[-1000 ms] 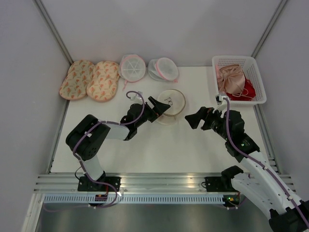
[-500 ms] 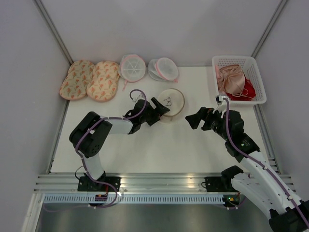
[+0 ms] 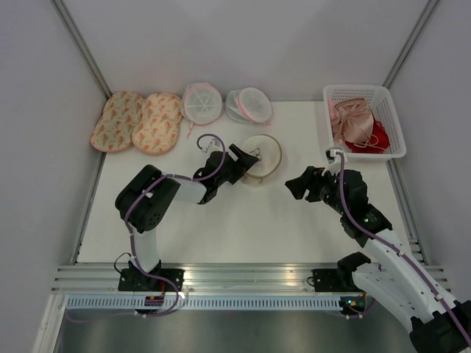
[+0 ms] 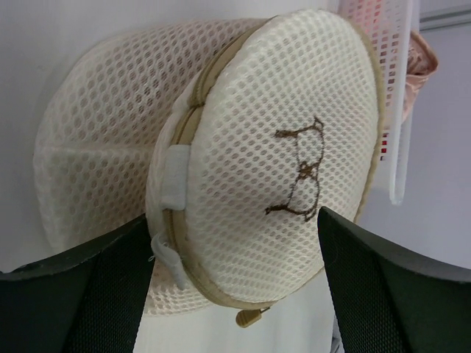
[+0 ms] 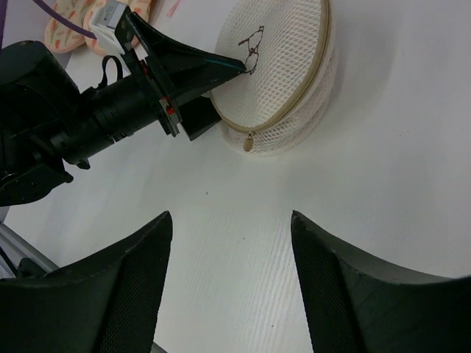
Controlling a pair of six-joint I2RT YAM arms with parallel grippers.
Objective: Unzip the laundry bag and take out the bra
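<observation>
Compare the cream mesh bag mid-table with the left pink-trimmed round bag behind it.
The cream bag has tan edging and a dark stitched mark; the pink-trimmed bag has pink edging and spoke-like seams. The cream one sits mid-table, the pink one at the back. Both are round mesh.

The laundry bag (image 3: pixel 263 156), a round cream mesh disc with tan edging and a small dark mark on top, lies near the middle of the white table (image 3: pixel 243 228). The left gripper (image 3: pixel 245 165) is at the bag's left edge, one dark finger overlapping the rim. The right gripper (image 3: pixel 294 182) hovers to the right of the bag, apart from it. Along the far edge lie two peach floral oval bags (image 3: pixel 137 122) side by side, then two round white mesh bags with pink trim (image 3: pixel 224 104). A white slatted basket (image 3: pixel 390 99) in the far right corner holds a pinkish-beige garment (image 3: pixel 352 121) and a red garment (image 3: pixel 376 139).
</observation>
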